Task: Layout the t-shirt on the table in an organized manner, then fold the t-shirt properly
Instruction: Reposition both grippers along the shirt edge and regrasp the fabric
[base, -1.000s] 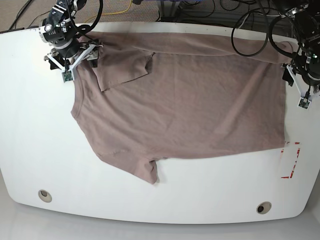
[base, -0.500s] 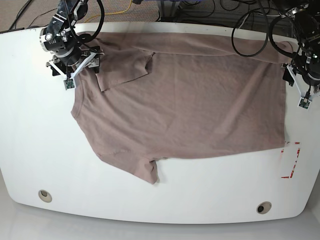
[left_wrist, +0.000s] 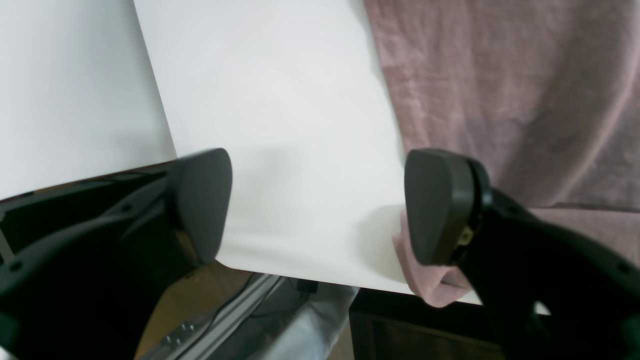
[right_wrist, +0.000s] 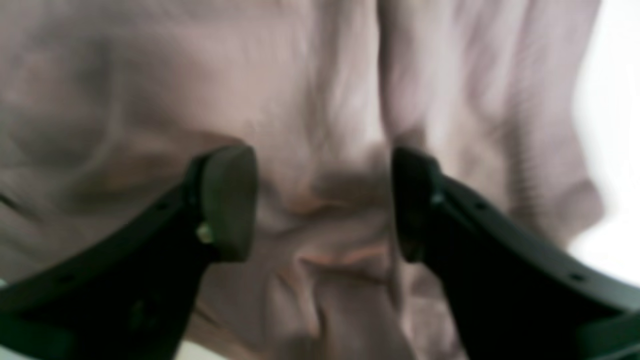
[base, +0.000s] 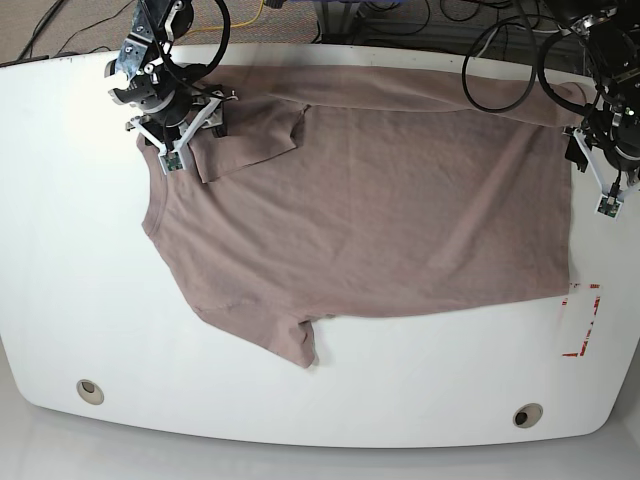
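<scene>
T-shirt spread across table, one sleeve folded onto chest; folding not begun. Right gripper wide above that sleeve; left gripper wide beside hem.

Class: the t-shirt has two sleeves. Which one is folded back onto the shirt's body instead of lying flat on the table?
The far sleeve, beside the right gripper, is doubled over the t-shirt. The near sleeve lies spread on the table.

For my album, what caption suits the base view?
Two arms at a white table: right gripper open over the t-shirt sleeve, left gripper beside the hem.
</scene>
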